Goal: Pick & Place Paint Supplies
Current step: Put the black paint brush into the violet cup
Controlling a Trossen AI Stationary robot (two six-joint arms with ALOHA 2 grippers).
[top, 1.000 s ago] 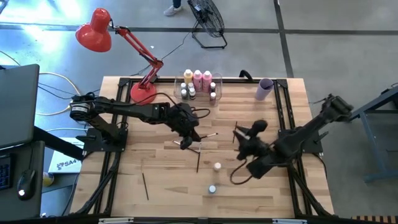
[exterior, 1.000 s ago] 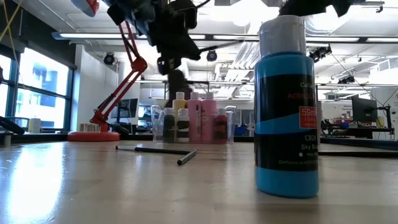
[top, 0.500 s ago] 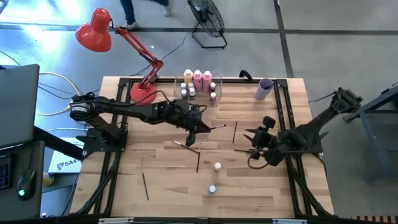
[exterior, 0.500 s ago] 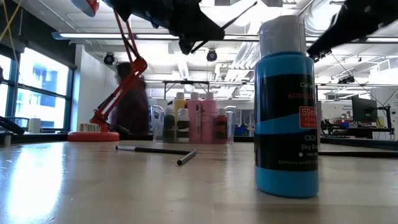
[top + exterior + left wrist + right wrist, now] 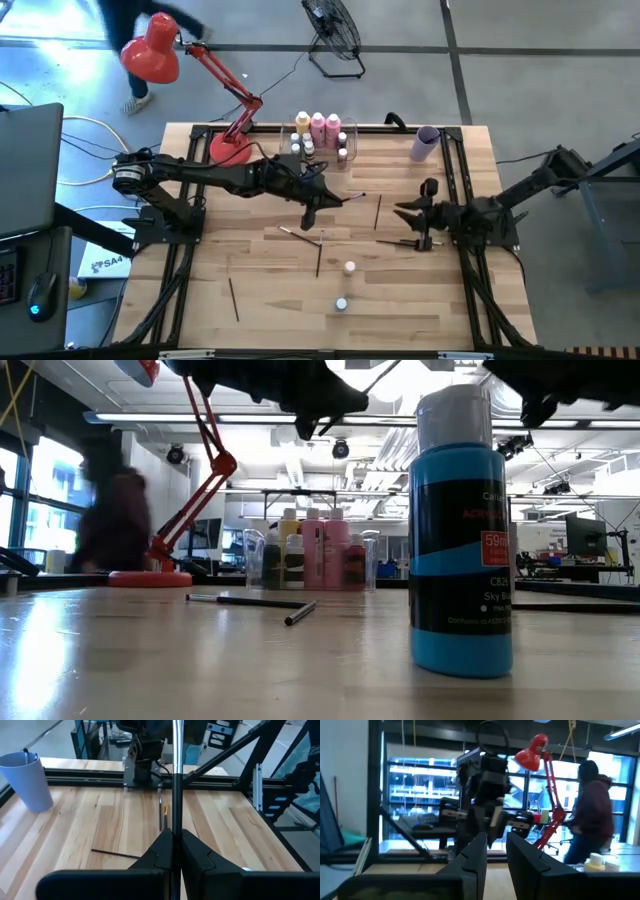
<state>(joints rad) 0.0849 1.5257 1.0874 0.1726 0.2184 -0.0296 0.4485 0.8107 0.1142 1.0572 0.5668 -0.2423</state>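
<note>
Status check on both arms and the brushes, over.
Left gripper shut on a paintbrush, lifted mid-table. Right gripper empty, fingers slightly apart. Loose brushes and two small bottles lie on the table. Nothing in the way.

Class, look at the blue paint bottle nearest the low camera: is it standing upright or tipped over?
Upright. In the low view the blue bottle stands on its base on the wooden table, white cap on top, its label level.

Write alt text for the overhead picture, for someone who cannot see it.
Seen from above, the left pincer holds a thin paintbrush over a wooden table. The empty right pincer hovers opposite; brushes and two small bottles lie between, and a bin of paint bottles stands behind.
</note>
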